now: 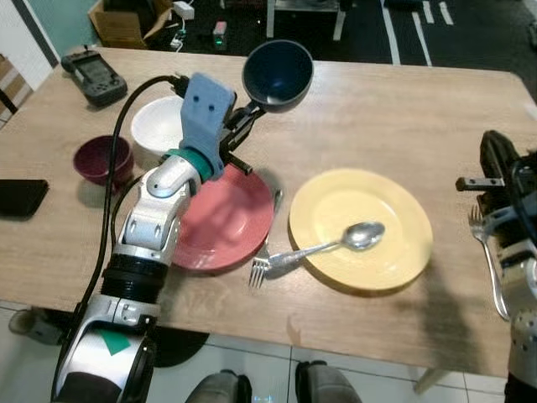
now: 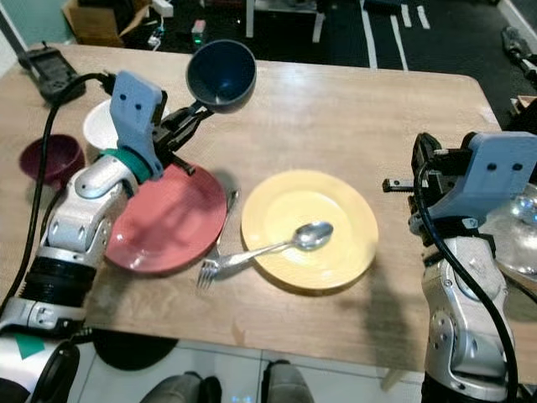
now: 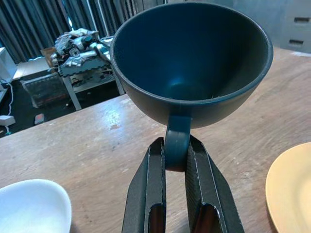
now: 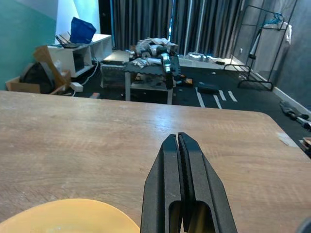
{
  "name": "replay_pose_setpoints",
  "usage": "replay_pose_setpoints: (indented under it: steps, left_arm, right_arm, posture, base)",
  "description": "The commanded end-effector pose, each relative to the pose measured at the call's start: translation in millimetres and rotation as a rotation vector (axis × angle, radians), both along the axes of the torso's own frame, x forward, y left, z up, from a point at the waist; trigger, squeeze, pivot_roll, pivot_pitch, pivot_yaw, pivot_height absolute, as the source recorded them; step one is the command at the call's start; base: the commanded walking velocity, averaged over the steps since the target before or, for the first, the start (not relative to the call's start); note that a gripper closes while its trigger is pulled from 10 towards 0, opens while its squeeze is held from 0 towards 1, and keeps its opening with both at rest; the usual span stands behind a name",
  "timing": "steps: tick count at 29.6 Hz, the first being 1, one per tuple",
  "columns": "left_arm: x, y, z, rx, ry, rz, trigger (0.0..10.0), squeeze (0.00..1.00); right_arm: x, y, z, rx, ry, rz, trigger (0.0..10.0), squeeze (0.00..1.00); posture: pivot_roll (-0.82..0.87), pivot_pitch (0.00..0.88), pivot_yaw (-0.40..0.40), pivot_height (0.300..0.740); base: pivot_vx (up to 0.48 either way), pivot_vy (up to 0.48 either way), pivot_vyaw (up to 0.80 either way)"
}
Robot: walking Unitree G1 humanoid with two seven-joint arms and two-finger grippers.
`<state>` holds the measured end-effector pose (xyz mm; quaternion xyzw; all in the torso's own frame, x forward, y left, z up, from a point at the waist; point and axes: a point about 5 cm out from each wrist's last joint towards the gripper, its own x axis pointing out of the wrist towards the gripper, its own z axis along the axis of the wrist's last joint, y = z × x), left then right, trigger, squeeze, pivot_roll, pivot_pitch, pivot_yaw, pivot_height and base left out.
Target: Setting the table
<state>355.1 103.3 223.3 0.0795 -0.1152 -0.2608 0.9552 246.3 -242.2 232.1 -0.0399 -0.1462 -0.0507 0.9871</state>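
Two fingers of your left gripper clamp the dark blue ceramic cup by its handle; keep it level and lower it slowly onto bare wooden table, while the right gripper rests closed.

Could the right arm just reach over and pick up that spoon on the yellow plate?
Probably yes. The right gripper is shut and holding nothing, hovering beside the yellow plate, and nothing stands between it and the spoon.

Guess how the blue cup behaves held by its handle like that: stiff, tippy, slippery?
Likely stiff: the cup keeps its shape with the left tool shut on the handle alone. Probably prone to pivot, since the wide bowl hangs beyond that narrow pinch. The glossy surface suggests it could slip.
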Motion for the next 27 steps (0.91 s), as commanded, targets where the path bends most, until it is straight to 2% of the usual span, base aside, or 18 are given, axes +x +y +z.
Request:
replay_pose_setpoints:
  steps: [1, 20, 23, 27]
  left_arm:
    - [-0.4, -0.5, -3.6, 0.012, 0.006, 0.001, 10.0, 0.0]
    - [8.1, 7.3, -8.1, 0.037, 0.045, 0.05, 10.0, 0.0]
    - [23.9, 12.0, -11.8, 0.057, 0.098, 0.088, 10.0, 0.0]
    - [32.4, 10.9, -14.9, 0.073, 0.138, 0.091, 10.0, 0.0]
  right_arm:
    - [-2.7, -1.6, -0.8, 0.005, 0.0, -0.004, 10.0, 0.0]
    - [-2.5, -0.3, -0.8, 0.003, 0.001, -0.002, 10.0, 0.0]
    - [-1.9, 3.3, -0.1, 0.011, -0.007, 0.002, 10.0, 0.0]
    - [-1.3, 5.2, 1.3, 0.014, -0.014, 0.007, 10.0, 0.0]
  posture:
    - [-0.05, 0.0, 0.083, 0.74]
    - [-0.04, 0.016, 0.086, 0.74]
    - [-0.04, 0.04, 0.085, 0.74]
    - [-0.04, 0.05, 0.086, 0.74]
  base:
    - [0.0, 0.0, 0.0]
    - [0.0, 0.0, 0.0]
    - [0.0, 0.0, 0.0]
    - [0.0, 0.0, 0.0]
